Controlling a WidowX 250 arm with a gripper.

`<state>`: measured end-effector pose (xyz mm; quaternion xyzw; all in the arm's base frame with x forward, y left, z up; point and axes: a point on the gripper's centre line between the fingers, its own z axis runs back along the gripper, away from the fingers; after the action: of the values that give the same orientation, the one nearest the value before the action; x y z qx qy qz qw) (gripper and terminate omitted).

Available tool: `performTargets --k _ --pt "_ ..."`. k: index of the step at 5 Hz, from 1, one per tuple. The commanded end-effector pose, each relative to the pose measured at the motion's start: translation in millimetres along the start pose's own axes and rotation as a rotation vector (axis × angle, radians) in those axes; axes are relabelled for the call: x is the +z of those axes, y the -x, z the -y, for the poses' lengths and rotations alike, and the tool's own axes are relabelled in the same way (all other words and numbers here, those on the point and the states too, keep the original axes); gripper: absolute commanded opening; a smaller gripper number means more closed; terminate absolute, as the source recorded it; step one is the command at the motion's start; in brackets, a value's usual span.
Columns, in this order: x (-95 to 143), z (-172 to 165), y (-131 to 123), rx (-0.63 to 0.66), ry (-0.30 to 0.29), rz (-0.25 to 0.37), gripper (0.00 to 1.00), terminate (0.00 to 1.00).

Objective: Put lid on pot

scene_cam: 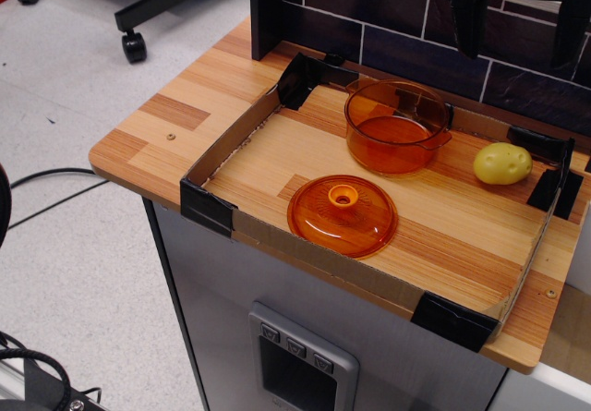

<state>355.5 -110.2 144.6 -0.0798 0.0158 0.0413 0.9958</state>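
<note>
Orange lid (343, 215) lies apart from its pot (395, 126) on a wooden worktop (175, 115).

The lid, a shallow-domed disc of translucent orange plastic with a small round knob at its centre, rests knob-up near the front edge of a low cardboard frame (222, 148) with black taped corners. The deep, open pot of the same plastic stands upright behind it, towards the dark tiled wall (406, 42), side handles showing. A yellow potato (502, 163) sits to the pot's right, apart from it. The gripper (517, 18) hangs high above, its dark fingers (464, 14) spread and holding nothing. No readable writing or brand shows.
</note>
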Motion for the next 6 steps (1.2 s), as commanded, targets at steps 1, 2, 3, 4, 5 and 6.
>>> performTargets --k 1,2,3,4,5,6 --pt "0.0 0.0 0.0 0.0 0.0 0.0 1.0 0.0" --pt "6.3 -31.7 13.2 -0.072 0.042 0.057 1.0 0.0" --pt "9.9 -52.1 27.7 -0.137 0.081 0.059 1.0 0.0" --pt "1.6 -68.8 37.6 -0.163 0.086 0.089 1.0 0.0" --pt "-21.5 -79.4 35.7 -0.129 0.047 0.094 1.0 0.0" --pt "-40.0 -84.8 33.2 -0.114 -0.006 0.112 1.0 0.0"
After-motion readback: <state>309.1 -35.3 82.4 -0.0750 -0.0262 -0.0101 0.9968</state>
